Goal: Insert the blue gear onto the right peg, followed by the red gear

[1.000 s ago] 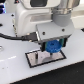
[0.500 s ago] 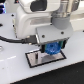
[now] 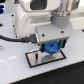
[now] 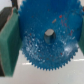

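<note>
The blue gear (image 3: 51,47) is a bright-blue toothed disc held low over the light black-bordered plate (image 3: 41,59) in the exterior view. My gripper (image 3: 51,49) is shut on it from both sides. In the wrist view the blue gear (image 4: 47,35) fills most of the picture. The dark-grey tip of the right peg (image 4: 49,34) shows inside its centre hole. Green finger pads (image 4: 9,42) press against the gear's toothed rim. In the exterior view the peg is hidden under the gear and gripper. The red gear is out of view.
The plate lies on a white table (image 3: 15,70). The white arm (image 3: 35,15) with a black cable (image 3: 15,39) looms over the plate's far side. A dark strip (image 3: 5,10) runs along the foreground at the exterior view's bottom right.
The gripper has come down a little with the blue gear, closer to the plate. Nothing else has moved.
</note>
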You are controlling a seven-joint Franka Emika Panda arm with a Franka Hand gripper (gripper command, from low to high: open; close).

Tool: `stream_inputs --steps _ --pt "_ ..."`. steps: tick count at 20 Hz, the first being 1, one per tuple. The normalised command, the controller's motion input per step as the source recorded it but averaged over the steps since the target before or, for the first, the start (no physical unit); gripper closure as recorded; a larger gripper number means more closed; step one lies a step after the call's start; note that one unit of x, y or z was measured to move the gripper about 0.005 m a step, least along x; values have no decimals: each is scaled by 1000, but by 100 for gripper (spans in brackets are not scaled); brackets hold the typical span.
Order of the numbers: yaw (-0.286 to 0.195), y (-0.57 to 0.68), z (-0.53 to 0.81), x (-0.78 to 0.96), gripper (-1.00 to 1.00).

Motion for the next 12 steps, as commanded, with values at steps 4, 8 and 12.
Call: stream_inputs --steps 4,8,12 --pt "0 27 -118 164 100" --pt "0 8 -264 112 100" --pt "0 71 -61 118 100"
